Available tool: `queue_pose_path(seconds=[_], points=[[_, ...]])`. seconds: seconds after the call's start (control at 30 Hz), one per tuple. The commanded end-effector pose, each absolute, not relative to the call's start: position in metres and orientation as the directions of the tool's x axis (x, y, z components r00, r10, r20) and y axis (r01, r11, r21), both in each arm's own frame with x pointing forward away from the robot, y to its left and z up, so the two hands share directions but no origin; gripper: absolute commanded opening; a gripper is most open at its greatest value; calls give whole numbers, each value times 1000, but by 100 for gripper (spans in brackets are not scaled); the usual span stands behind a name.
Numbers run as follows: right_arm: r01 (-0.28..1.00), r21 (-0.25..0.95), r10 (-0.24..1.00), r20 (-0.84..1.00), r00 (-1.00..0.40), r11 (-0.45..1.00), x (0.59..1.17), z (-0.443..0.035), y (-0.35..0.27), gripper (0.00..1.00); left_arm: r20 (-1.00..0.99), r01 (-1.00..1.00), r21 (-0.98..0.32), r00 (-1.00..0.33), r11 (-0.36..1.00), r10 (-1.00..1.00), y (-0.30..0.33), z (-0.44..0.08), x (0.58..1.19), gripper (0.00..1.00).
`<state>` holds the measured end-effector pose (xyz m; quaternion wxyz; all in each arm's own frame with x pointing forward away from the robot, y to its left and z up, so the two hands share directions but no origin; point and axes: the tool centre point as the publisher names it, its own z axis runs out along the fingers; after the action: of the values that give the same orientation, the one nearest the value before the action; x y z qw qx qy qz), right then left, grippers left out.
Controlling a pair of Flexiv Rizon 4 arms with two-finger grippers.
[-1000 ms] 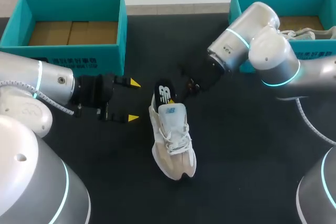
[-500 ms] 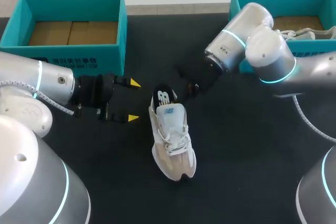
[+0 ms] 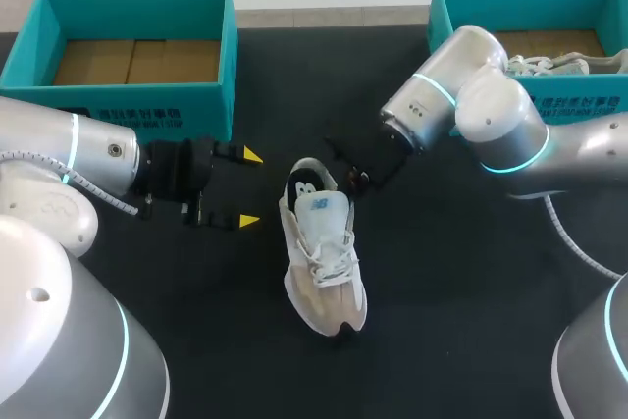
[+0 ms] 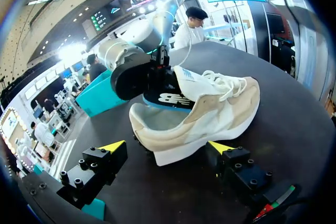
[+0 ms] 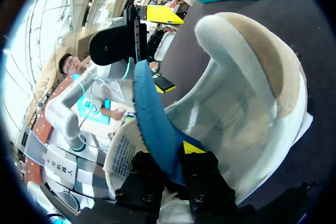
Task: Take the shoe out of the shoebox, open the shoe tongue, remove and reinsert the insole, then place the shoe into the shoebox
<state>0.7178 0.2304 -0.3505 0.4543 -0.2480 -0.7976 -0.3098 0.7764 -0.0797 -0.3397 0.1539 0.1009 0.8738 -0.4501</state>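
While the insole [image 5: 152, 114] stands partly inside the shoe [image 3: 322, 257], my right gripper [image 5: 169, 163] pinches its end.
The shoe lies on the desk [image 3: 471, 272], and my left gripper [image 3: 250, 187] hangs open just beside its heel. I judge the insole should travel in line with the sole, without buckling.

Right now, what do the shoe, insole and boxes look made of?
Shoe: beige suede-like panels over pale mesh, matte; white foam-looking sole.
Insole: dark blue foam, probably, cloth-faced; it bends in a curve.
Left box and right box: teal cardboard, likely, matte; brown board floor in the left.
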Motion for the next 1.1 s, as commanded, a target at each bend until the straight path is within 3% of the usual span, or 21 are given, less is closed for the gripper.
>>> queue_pose_path(seconds=[0.03,0.57,0.77,0.87,1.1], points=[[673,273,133,864,-486,687,720,-340,228,30,-359,314,-754,-932,577,39,-80,-340,776,100],[645,314,135,825,-548,697,750,-327,227,32,-359,314,-754,-932,577,39,-80,-340,776,100],[633,326,127,817,-562,702,759,-326,229,18,-359,314,-754,-932,577,39,-80,-340,776,100],[630,322,118,824,-554,707,756,-330,231,0,-359,314,-754,-932,577,39,-80,-340,776,100],[641,279,112,859,-499,715,735,-346,235,0,-359,314,-754,-932,577,39,-80,-340,776,100]])
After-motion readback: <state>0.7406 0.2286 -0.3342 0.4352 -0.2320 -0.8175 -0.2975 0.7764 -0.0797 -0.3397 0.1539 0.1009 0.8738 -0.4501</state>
